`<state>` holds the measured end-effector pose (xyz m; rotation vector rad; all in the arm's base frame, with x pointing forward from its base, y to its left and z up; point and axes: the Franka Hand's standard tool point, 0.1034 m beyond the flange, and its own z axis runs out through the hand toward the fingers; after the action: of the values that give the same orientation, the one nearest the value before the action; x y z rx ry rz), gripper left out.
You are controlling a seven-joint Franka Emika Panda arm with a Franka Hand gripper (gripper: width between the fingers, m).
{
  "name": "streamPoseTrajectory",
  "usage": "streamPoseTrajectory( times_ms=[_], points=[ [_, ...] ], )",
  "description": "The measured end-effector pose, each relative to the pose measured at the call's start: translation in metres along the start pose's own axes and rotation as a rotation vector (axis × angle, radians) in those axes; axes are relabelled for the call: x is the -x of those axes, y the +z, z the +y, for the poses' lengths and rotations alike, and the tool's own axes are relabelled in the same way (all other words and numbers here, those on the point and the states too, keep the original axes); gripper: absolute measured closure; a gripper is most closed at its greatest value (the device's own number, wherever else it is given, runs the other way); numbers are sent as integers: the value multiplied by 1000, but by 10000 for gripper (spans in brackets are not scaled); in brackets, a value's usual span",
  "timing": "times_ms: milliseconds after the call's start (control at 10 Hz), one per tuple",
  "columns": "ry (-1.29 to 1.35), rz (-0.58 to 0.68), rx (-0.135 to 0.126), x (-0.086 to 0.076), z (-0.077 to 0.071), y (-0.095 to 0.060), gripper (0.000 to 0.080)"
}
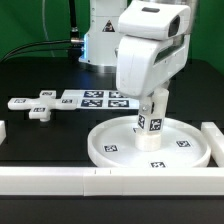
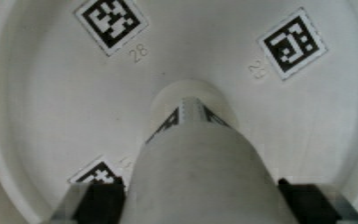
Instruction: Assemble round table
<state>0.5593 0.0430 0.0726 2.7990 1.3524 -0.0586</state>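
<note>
Seating the post [image 1: 153, 122] on the disc [image 1: 100, 150], by the look of it: joining the leg to the table top, the disc lying rim-up and the post standing upright at the disc's middle. Leaving the small white cross-shaped piece lying untouched, well apart from the disc on the exterior view's left. Passing over the marker board [image 1: 95, 98], lying flat behind the disc toward that same side. Probably calling next for a steady downward press, perhaps with a turn about the post's own axis, while holding it plumb so the foot is finding the disc's centre; not telling from these views whether the foot is already home. Hanging the wrist straight down over the disc's middle, with the bulky white last link directly above. Pointing the gripper [image 1: 152, 100] downward and pinching the post near its upper end. Showing, in the wrist view, dark fingers [image 2: 96, 205] pressing on either flank of the post [image 2: 202, 150], and looking along it to the disc [image 2: 51, 110] and its tags [image 2: 114, 22]. Staying clear of the white rail [image 1: 213, 135] just beside the disc on the exterior view's right.
</note>
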Motion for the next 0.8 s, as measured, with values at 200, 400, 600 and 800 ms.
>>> streamPoseTrajectory(
  times_ms=[200, 400, 600, 800],
  points=[
    [237, 23, -33, 4, 0, 1, 388],
    [522, 44, -60, 4, 0, 2, 388],
    [695, 41, -68, 3, 0, 1, 388],
    [777, 39, -69, 3, 1, 1, 388]
  ],
)
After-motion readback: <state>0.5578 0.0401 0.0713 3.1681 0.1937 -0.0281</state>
